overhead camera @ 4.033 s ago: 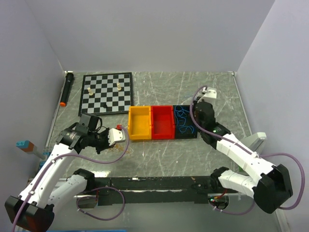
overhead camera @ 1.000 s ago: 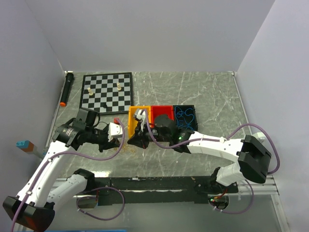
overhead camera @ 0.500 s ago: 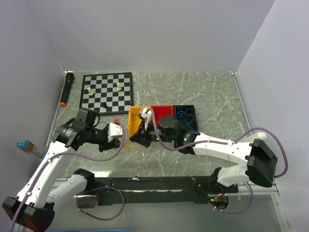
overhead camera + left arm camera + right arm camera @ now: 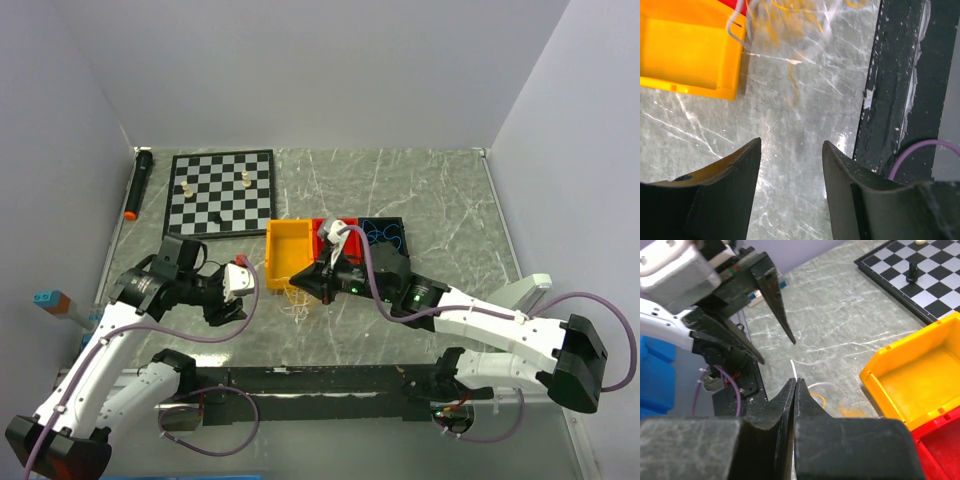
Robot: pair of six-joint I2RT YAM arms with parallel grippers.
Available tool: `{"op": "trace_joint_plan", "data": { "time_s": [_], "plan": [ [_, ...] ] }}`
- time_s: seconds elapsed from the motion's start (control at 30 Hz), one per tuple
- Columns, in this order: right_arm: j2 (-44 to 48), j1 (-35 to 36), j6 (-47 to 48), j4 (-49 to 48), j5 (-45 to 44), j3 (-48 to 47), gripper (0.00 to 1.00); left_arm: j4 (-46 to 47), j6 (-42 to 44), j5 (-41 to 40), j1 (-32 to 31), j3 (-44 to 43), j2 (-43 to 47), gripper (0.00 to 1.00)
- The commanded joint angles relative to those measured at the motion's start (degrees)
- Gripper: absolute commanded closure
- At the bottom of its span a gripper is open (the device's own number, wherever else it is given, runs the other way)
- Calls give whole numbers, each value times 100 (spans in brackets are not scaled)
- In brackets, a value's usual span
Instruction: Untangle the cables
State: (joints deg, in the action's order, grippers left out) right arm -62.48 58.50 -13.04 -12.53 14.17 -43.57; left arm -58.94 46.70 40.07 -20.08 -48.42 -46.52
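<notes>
The cables form a yellow-tan and white tangle (image 4: 293,300) hanging above the table in front of the yellow bin (image 4: 288,252); in the left wrist view the tangle (image 4: 785,15) hangs blurred at the top. More blue cables (image 4: 385,236) lie in the black bin. My right gripper (image 4: 306,284) is shut on the white cable (image 4: 794,368), whose end sticks out past the closed tips (image 4: 795,382). A yellow-tan loop (image 4: 846,412) hangs below. My left gripper (image 4: 228,303) stands open and empty above bare table (image 4: 790,145), left of the tangle.
A red bin (image 4: 328,232) sits between the yellow and black bins. A chessboard (image 4: 220,190) with a few pieces lies at the back left, a black marker (image 4: 136,185) beside it. The black base rail (image 4: 895,90) runs along the near edge.
My left gripper opened and let go of the tangle. My right gripper pulled the white cable to the right, and the tangle shifted with it.
</notes>
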Motion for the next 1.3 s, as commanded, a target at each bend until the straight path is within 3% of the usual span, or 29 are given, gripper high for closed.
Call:
{"op": "trace_joint_plan", "data": {
  "time_s": [0.0, 0.23, 0.57, 0.63, 0.7, 1.07, 1.27],
  "plan": [
    [297, -14, -190, -100, -81, 33, 100, 382, -257, 316, 4, -88, -6, 42],
    [333, -14, -348, -152, -407, -494, 100, 577, -759, 1273, 4, -124, -94, 37],
    [166, -5, -604, -487, -152, -1144, 100, 787, -521, 1582, -32, -123, -366, 39],
    [192, -5, -586, -452, -187, -1250, 100, 875, -556, 1757, -32, -150, -384, 36],
    [210, -5, -568, -417, -187, -1364, 100, 989, -652, 1916, -32, -141, -384, 27],
    [236, -5, -1166, -777, 103, -1374, 100, 2790, -2762, 2522, -23, 88, -524, 32],
    [315, -5, -1219, -838, 68, -1391, 100, 3045, -3183, 2971, -5, 245, -542, 24]
  ]
}}
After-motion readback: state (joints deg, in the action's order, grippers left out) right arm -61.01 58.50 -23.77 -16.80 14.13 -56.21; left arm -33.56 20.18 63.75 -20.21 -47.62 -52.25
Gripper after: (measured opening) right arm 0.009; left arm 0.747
